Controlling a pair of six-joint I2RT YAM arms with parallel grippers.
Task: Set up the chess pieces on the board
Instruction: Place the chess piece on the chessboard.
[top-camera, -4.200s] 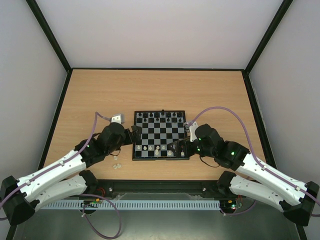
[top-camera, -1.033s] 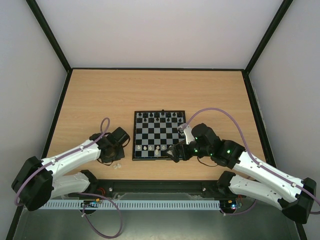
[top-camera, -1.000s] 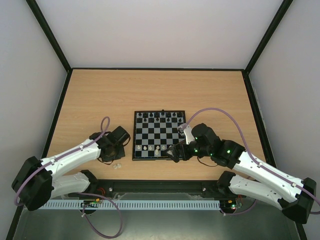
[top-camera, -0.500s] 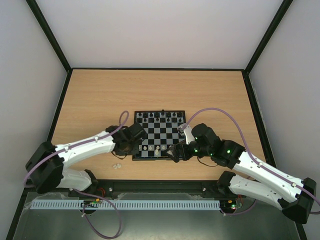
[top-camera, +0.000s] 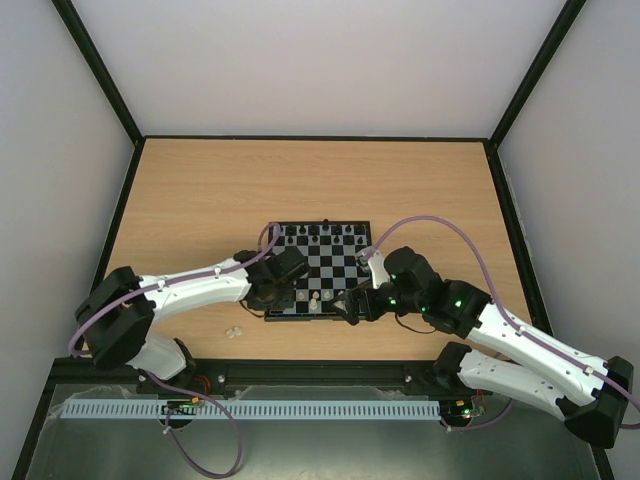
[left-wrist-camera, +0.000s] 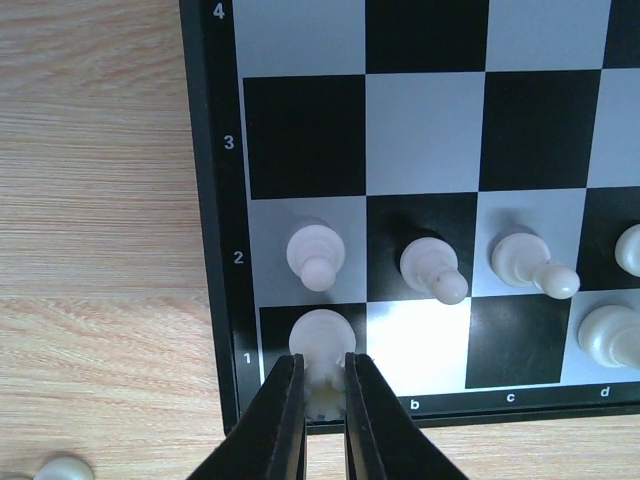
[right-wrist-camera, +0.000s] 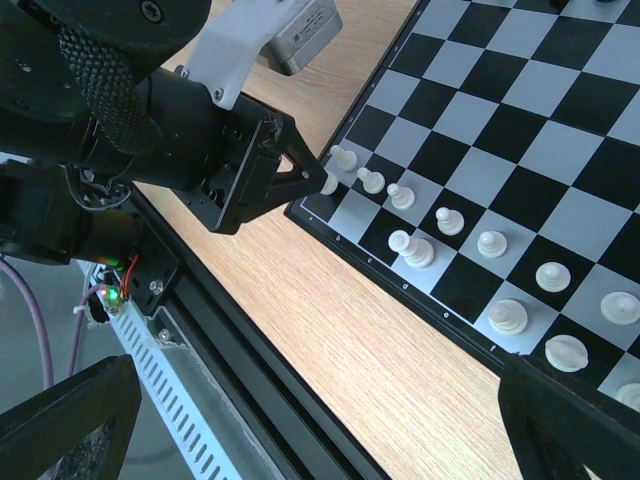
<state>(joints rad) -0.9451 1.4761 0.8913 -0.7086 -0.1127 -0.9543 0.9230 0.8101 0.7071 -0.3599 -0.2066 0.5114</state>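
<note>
The board (top-camera: 325, 268) lies in the middle of the table, with black chess pieces (top-camera: 318, 232) along its far edge and cream-white ones (top-camera: 314, 298) in its near rows. My left gripper (left-wrist-camera: 323, 385) is shut on a cream-white rook (left-wrist-camera: 322, 338) over the near left corner square; whether its base touches the square I cannot tell. White pawns (left-wrist-camera: 316, 255) stand in the row just beyond. In the top view the left gripper (top-camera: 277, 298) is at that corner. My right gripper (top-camera: 345, 305) hovers over the near edge, and in its wrist view it (right-wrist-camera: 315, 440) is open and holds nothing.
A few loose white pieces (top-camera: 234, 330) lie on the wood left of the board, one showing in the left wrist view (left-wrist-camera: 62, 468). A black rail (top-camera: 320, 372) runs along the table's near edge. The left arm's head (right-wrist-camera: 230, 150) fills the right wrist view's upper left.
My left arm has swung right from the loose pieces beside the board to its near left corner, carrying the white rook. The right arm has not moved.
</note>
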